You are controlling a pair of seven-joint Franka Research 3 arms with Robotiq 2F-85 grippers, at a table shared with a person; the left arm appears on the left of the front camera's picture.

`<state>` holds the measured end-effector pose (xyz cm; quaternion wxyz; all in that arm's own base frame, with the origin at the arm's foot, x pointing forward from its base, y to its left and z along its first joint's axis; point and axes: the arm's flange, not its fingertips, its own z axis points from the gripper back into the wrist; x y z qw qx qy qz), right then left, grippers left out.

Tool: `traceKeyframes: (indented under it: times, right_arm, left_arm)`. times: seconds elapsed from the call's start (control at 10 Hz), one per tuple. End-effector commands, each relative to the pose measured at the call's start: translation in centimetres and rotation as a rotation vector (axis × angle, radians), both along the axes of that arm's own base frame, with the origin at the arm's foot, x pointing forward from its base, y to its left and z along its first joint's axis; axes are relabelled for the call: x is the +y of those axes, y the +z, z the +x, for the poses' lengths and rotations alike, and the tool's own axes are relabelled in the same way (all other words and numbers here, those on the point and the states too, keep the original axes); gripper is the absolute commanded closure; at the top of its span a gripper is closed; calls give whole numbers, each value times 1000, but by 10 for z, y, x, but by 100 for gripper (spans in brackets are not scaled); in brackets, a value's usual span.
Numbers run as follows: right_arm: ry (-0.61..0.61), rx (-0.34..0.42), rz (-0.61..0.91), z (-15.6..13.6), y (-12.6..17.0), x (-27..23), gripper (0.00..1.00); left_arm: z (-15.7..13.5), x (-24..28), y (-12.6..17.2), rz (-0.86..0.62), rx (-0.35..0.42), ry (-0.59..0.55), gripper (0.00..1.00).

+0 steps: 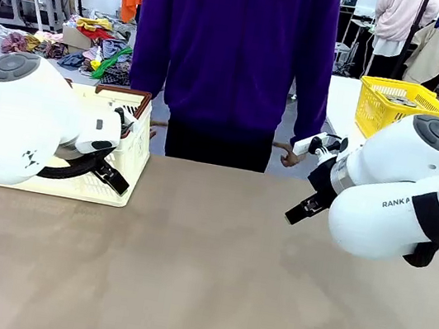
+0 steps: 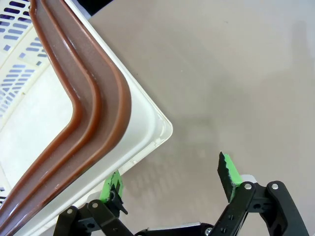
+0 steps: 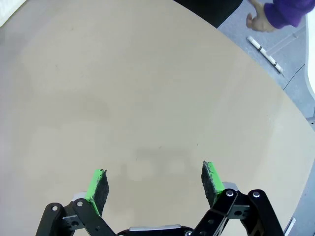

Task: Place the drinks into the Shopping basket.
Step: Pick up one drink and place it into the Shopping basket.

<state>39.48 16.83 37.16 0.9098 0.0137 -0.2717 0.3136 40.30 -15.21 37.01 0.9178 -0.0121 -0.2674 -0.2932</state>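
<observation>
A tan worktop [image 1: 201, 278] spreads across the near scene, with a person [image 1: 232, 58] in a purple top at its far edge. The Shopping basket [image 1: 141, 145] sits at the worktop's far left. The left end effector [image 2: 171, 177] hangs with its jaws spread and empty, one pad [image 2: 111, 187] just beside the basket's corner. The right end effector [image 3: 154, 179], on the right, is also spread wide and empty above bare worktop

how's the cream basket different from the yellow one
Colour: the Shopping basket is cream-white with a reddish-brown rim; the yellow basket is bright yellow all over. Place: the Shopping basket stands on the brown table; the yellow basket sits on a white table farther back. Both are slotted plastic.
</observation>
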Motion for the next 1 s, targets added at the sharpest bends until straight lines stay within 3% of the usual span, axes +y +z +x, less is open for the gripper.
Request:
traceKeyframes:
  times: [0.0, 0.9]
  right_arm:
    - [0, 0, 1, 0, 0, 0, 0]
    - [0, 0, 0, 0, 0, 0, 0]
  left_arm:
    - [0, 0, 0, -1, -2, 0, 0]
    - [0, 0, 0, 0, 0, 0, 0]
